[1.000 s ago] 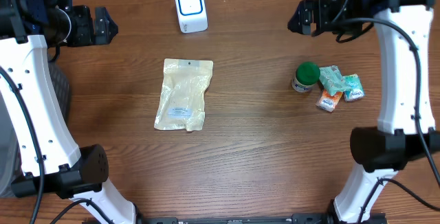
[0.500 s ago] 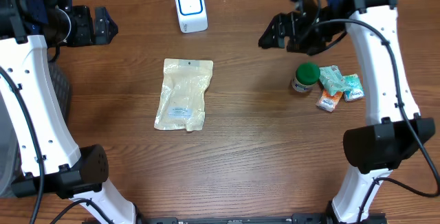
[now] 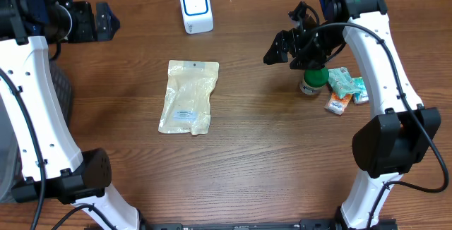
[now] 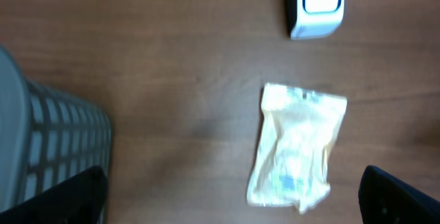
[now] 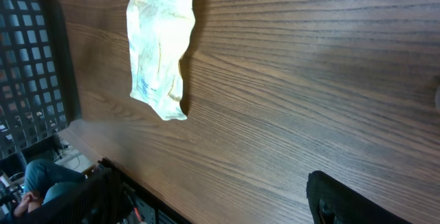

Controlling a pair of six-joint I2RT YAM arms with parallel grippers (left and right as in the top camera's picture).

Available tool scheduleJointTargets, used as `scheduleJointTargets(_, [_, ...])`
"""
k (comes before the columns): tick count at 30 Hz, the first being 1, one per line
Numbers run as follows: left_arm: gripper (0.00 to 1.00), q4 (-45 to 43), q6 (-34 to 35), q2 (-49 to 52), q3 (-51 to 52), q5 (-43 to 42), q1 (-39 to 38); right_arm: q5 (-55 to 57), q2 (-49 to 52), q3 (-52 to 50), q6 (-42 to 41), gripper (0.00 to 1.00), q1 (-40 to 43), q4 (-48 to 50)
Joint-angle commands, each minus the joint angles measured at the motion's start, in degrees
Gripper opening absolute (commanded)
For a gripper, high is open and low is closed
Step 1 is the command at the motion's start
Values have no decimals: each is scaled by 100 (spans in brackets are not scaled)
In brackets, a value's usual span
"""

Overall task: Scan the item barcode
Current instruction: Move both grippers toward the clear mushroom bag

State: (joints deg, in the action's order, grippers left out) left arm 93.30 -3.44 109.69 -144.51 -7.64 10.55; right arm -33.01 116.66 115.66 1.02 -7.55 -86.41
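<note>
A pale yellow sealed packet [image 3: 189,96] lies flat mid-table, its label facing up; it also shows as the packet [image 4: 297,145] and the packet [image 5: 159,45] in the wrist views. The white barcode scanner [image 3: 195,8] stands at the back edge, seen too as the scanner [image 4: 316,4]. My right gripper [image 3: 277,48] hovers open just left of a green-capped bottle [image 3: 314,79], with nothing between its fingers [image 5: 357,200]. Far back left, my left gripper [image 3: 109,22] is held wide open and empty, its fingertips [image 4: 402,196] framing bare wood.
Small teal and orange packets [image 3: 347,90] lie beside the bottle at the right. A grey mesh basket [image 4: 48,148] stands on the table's left side, also seen as the basket [image 5: 27,66]. The table's front edge [image 5: 103,165] is near in the right wrist view.
My right arm has swung down and left from the back right corner to beside the green-capped bottle, its jaws narrowing slightly. The left arm and the packet have not moved.
</note>
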Motion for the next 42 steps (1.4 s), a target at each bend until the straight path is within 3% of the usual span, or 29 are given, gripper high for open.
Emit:
scheduleJointTargets(1, [100, -87, -83, 35, 2, 33, -7, -48, 24, -26, -20, 85, -37, 57])
scheduleJointTargets(7, [100, -76, 221, 35, 2, -109, -11, -46, 26, -26, -20, 90, -275, 232])
scheduleJointTargets(13, [97, -37, 256, 74, 4, -1193, -13, 376, 26, -26, -317, 91, -616, 393])
scheduleJointTargets(15, [69, 17, 256, 131, 7, -1335, -44, 389, 26, -26, -367, 90, -688, 437])
scheduleJointTargets(17, [47, 111, 256, 223, 9, -1366, -109, 389, 26, -26, -409, 90, -726, 479])
scheduleJointTargets(19, [6, 223, 254, 348, 17, -1283, -192, 387, 26, -26, -428, 90, -730, 514])
scheduleJointTargets(42, [4, 227, -50, 1419, 369, -931, -1060, 492, 42, -26, -708, 90, -728, 564])
